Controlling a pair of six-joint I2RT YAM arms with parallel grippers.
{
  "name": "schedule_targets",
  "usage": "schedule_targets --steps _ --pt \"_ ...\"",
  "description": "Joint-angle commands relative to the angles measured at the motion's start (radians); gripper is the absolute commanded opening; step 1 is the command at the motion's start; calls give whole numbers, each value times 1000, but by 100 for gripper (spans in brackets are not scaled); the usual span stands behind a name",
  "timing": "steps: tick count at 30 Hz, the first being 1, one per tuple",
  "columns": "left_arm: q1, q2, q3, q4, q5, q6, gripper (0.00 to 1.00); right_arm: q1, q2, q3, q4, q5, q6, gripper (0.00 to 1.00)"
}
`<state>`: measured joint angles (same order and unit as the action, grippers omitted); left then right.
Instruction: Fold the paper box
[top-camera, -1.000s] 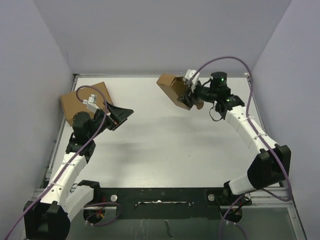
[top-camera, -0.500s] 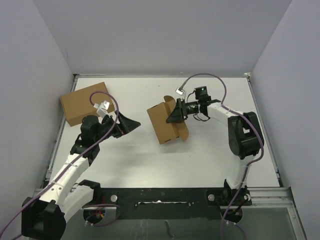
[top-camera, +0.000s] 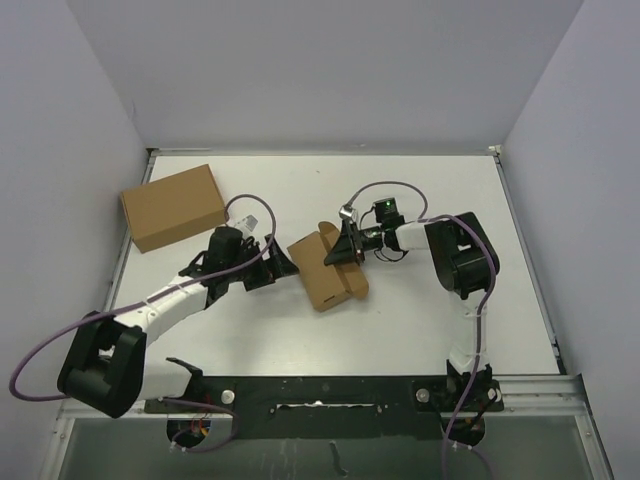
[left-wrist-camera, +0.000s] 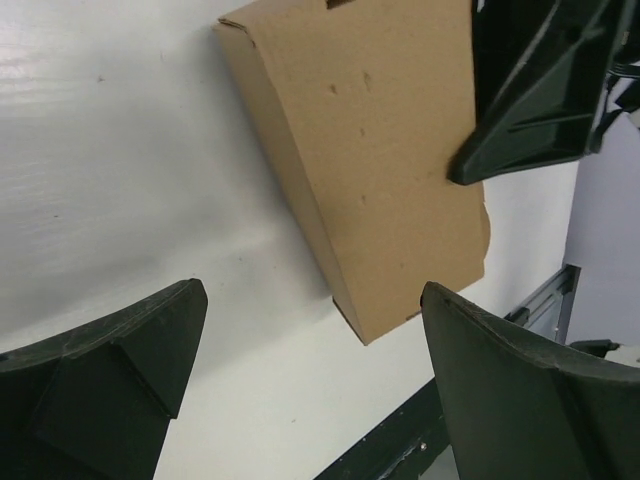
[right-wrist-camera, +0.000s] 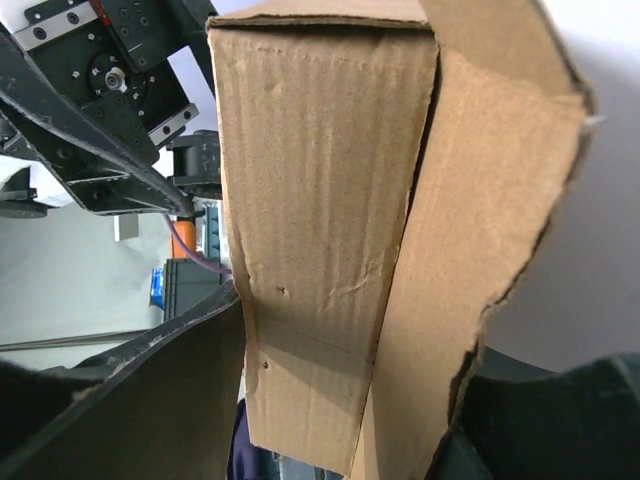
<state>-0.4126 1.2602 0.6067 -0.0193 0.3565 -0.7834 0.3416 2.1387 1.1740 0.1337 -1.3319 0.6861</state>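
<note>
Paper box: the paper box (top-camera: 330, 285) lay near the middle of the tabletop (top-camera: 430, 320), with a loose flap along its right side.
Right jaws: my right jaws were clamped on the paper box at that right side, cardboard pinched between them.
Left jaws: my left jaws stood wide apart just beside the box's left side, not touching it.
Other: a larger cardboard box (top-camera: 172, 206) sat near the far left corner.

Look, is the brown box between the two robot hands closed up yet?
Not closed. The box is only partly folded: one flap stands away from its side, with a dark gap between them.
</note>
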Motion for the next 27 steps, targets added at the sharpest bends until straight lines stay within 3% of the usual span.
schedule_targets --steps 1,6,13,19,27 --pt "-15 78 63 62 -24 18 88 -1 -8 66 -141 -22 -128 49" --pt "-48 191 105 133 -21 -1 88 -1 10 94 -243 6 -212 51" --pt "-66 311 151 188 -12 -28 84 -8 14 120 -360 46 -307 63" --pt "-74 382 205 151 -20 1 84 -18 12 155 -482 99 -421 73" --pt "-73 430 245 93 -26 47 83 -30 -34 205 -699 284 -662 81"
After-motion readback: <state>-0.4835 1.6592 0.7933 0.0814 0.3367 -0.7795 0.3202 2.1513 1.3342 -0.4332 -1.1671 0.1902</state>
